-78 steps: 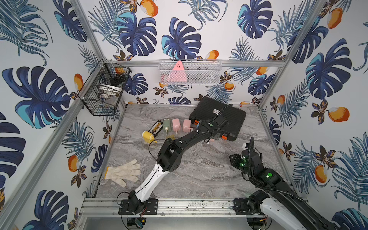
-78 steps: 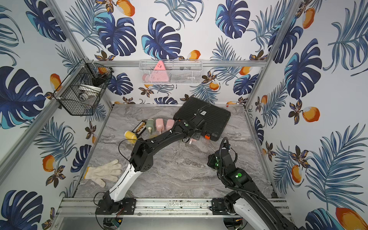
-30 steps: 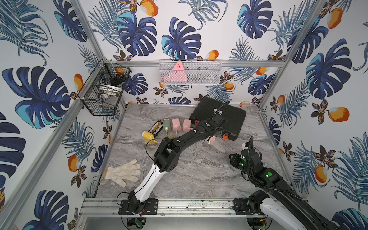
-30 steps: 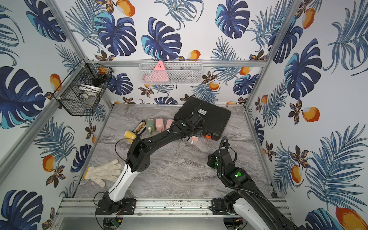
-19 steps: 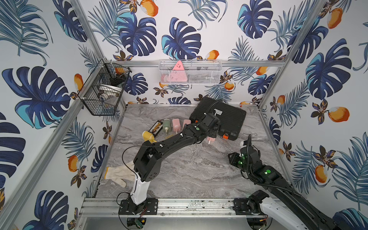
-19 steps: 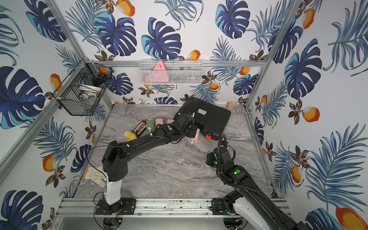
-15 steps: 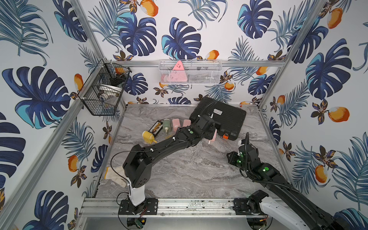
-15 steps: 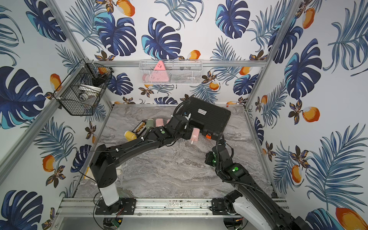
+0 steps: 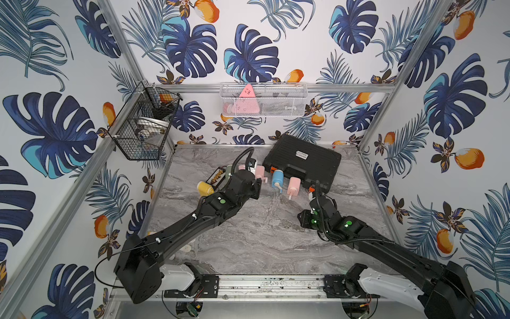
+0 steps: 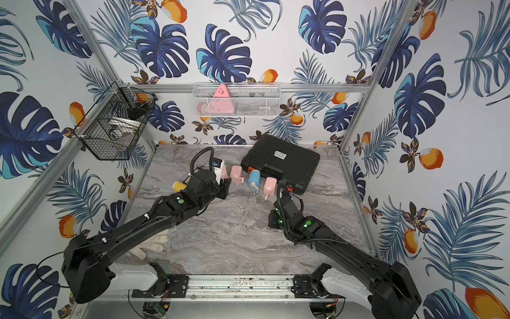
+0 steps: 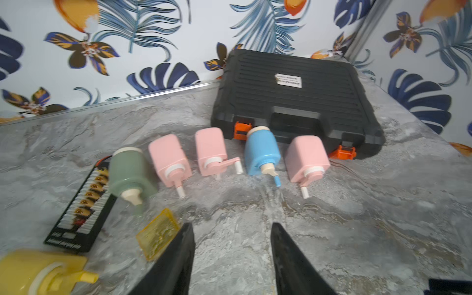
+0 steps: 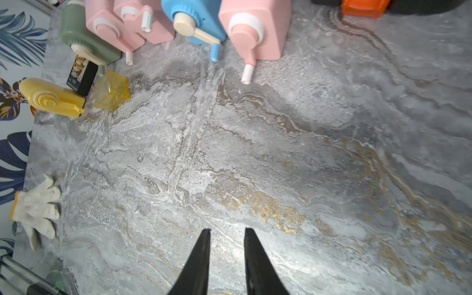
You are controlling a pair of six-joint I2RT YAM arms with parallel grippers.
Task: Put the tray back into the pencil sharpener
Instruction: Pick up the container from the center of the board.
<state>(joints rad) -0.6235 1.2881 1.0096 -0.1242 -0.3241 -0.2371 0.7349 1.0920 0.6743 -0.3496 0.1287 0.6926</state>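
Left hand (image 11: 231, 226) hangs well above the bench (image 11: 332, 242) with its fingers spread and nothing between them, so it's open and empty. The see-through yellow tray (image 11: 158, 233) is lying loose on the bench below and beyond the fingers; they aren't touching it. It's not in the yellow pencil sharpener (image 11: 38, 273), which lies on its side near it. A black strip of bits (image 11: 81, 212) sits just beside both of them.

Right hand (image 12: 227, 231) has only a narrow gap between its fingers, nothing in it, and it's over bare bench well apart from the tray (image 12: 111, 89).

Past the tray there's a row of other sharpeners: a green one (image 11: 130, 173), two pink, a blue one (image 11: 261, 153) and another pink, lined up along the front of a black case (image 11: 293, 102). A white glove (image 12: 35, 209) lies near the bench edge on the left arm's side. In both top views the left arm hides the tray.
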